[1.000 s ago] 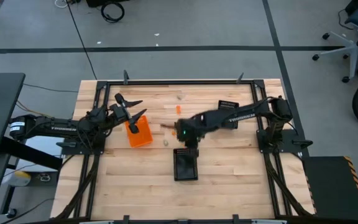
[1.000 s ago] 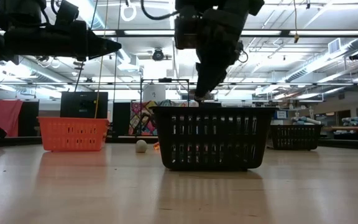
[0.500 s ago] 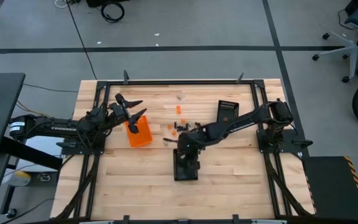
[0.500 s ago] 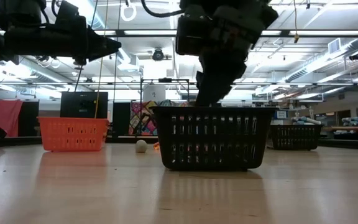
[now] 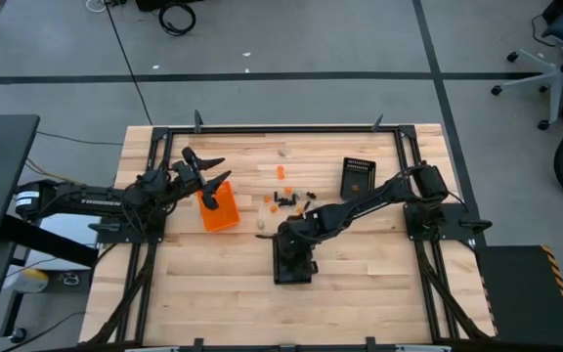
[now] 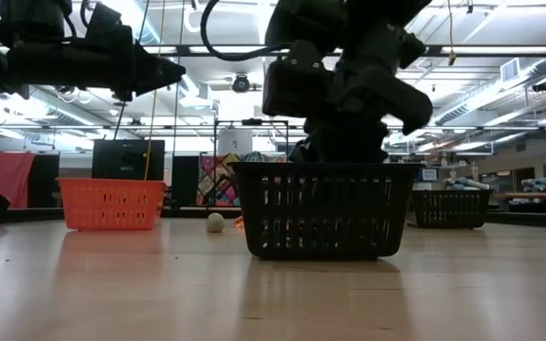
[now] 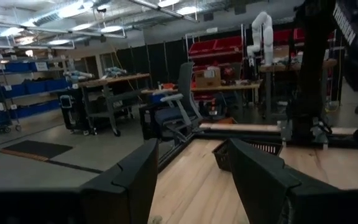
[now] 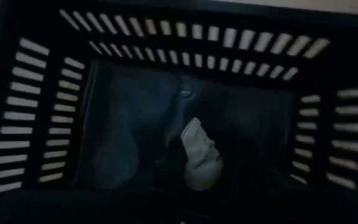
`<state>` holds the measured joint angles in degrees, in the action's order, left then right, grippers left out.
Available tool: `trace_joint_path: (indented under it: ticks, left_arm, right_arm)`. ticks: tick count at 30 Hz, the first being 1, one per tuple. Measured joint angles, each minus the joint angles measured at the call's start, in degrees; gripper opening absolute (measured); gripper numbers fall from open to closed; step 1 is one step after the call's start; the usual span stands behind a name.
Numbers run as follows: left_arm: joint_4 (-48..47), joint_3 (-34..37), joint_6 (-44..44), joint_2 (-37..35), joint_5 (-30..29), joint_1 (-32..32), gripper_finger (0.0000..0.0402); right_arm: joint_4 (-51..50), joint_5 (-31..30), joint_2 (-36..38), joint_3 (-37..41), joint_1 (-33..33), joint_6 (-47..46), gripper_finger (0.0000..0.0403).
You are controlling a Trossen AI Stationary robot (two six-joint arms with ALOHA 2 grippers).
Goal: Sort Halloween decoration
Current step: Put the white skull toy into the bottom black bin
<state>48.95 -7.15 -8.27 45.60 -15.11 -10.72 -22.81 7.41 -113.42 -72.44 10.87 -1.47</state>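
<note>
Pale piece [image 8: 200, 155] below right pincer [image 5: 296, 244].

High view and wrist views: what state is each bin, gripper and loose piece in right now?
Left gripper: open, empty, above the orange bin.
Right gripper: lowered into the near black bin, fingers hidden.
Pale piece: inside that bin.
Far black bin: upright, untouched.
Loose pieces: scattered on the table.
</note>
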Motion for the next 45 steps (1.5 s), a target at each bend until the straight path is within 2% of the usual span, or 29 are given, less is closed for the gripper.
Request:
trace_joint_path:
  ticks: [6,20,35,40,45]
  left_arm:
    - [0.6,0.0,0.0,1.3,0.0,-0.1,0.0203]
    - [0.6,0.0,0.3,1.3,0.0,0.0,0.0203]
    - [0.5,0.0,0.3,1.3,0.0,0.0,0.0203]
    - [0.2,0.0,0.3,1.3,0.0,0.0,0.0203]
    - [0.2,0.0,0.3,1.3,0.0,0.0,0.0203]
  right_arm:
    - [0.1,-0.3,0.0,0.0,0.0,4.1,0.0112]
    - [-1.9,-0.5,0.0,-1.4,0.0,3.8,0.0170]
    - [-17.3,-2.4,0.3,-10.1,-1.0,4.5,0.0170]
    - [-19.8,-2.8,3.6,-10.5,-1.8,4.2,0.0170]
    - [-21.2,-6.9,7.7,-10.5,-2.2,3.7,0.0170]
